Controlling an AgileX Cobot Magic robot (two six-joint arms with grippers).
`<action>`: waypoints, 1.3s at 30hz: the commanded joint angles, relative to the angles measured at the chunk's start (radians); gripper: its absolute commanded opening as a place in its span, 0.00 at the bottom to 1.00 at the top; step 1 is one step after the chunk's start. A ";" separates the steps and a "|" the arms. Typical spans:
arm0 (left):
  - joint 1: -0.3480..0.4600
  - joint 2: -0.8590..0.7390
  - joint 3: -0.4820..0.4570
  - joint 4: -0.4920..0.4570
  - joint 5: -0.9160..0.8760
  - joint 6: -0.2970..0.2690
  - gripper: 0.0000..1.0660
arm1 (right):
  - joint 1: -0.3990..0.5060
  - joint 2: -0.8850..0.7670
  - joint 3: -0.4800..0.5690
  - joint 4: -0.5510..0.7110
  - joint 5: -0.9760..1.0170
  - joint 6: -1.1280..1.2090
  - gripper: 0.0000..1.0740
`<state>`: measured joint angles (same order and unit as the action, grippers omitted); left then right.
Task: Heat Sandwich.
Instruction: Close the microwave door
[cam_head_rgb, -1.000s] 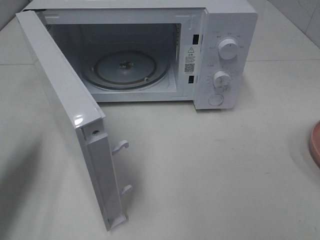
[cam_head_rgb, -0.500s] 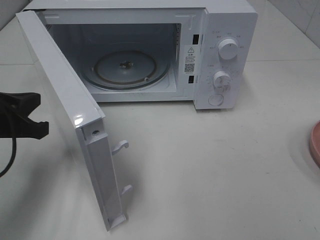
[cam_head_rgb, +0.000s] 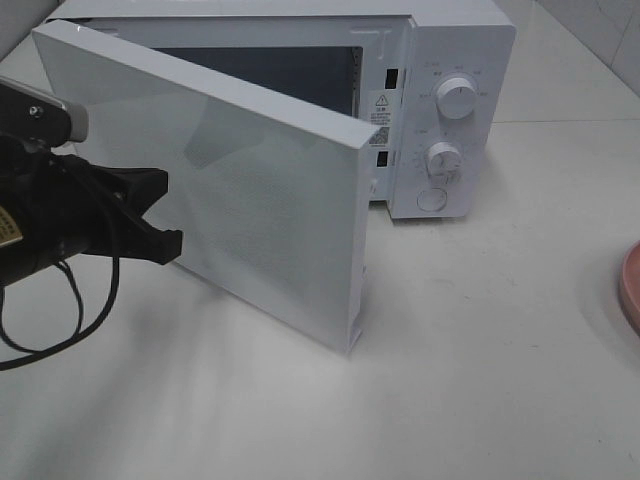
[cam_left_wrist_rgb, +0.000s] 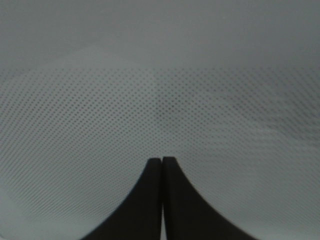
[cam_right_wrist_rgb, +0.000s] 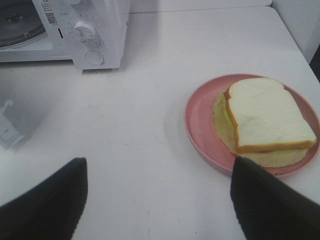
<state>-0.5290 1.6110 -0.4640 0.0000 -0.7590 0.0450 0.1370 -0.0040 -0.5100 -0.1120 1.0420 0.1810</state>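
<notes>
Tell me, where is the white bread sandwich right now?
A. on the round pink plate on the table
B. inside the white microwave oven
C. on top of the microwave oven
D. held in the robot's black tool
A: the right wrist view shows the white bread sandwich lying on the round pink plate on the white table, apart from the white microwave oven, with the open right tool holding nothing.

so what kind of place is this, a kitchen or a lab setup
Likely a mock kitchen on a test bench: a white microwave, a sandwich on a pink plate, a bare white table, robot grippers.
</notes>
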 joint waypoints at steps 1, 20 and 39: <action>-0.037 0.022 -0.046 -0.053 -0.006 -0.005 0.00 | -0.007 -0.027 0.001 -0.004 0.001 -0.004 0.71; -0.194 0.192 -0.324 -0.107 0.052 -0.005 0.00 | -0.007 -0.027 0.001 -0.004 0.001 -0.004 0.71; -0.232 0.352 -0.605 -0.216 0.129 0.001 0.00 | -0.007 -0.027 0.001 -0.004 0.001 -0.003 0.71</action>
<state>-0.7560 1.9600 -1.0590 -0.2030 -0.6300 0.0460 0.1370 -0.0040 -0.5100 -0.1110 1.0420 0.1810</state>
